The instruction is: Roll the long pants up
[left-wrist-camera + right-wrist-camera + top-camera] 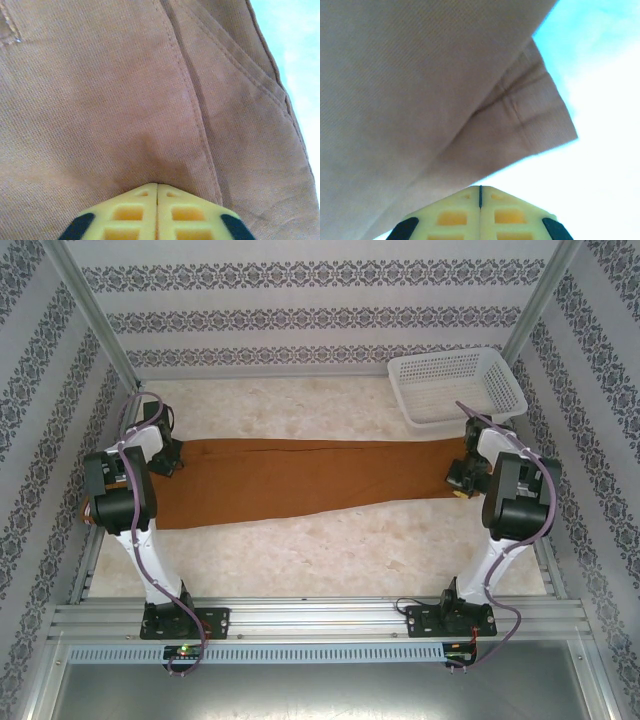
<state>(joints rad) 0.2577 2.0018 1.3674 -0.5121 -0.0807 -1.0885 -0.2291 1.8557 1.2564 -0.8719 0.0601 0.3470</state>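
Pants (pixel 300 478): long, flat, rust-brown woven cloth.

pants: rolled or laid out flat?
Flat, unrolled: the long pants lie stretched full length across the table, no roll visible at either end.

- Pants (pixel 300 480) lie flat on the table (pixel 330 560), stretched left to right across its middle, with the waist end left and the leg ends right.
- Basket (pixel 450 400) sits behind the pants' right end, in the far right corner, just apart from the cloth.
- Left gripper (pixel 165 455) (pixel 157 185) is on the waist end near its far edge, fingers pinched together on the cloth.
- Right gripper (pixel 460 477) (pixel 480 187) is at the leg ends, fingers together at the hem, where one leg lies over the other.
- Both arm bases sit on the rail (pixel 320 615) in front of the pants.
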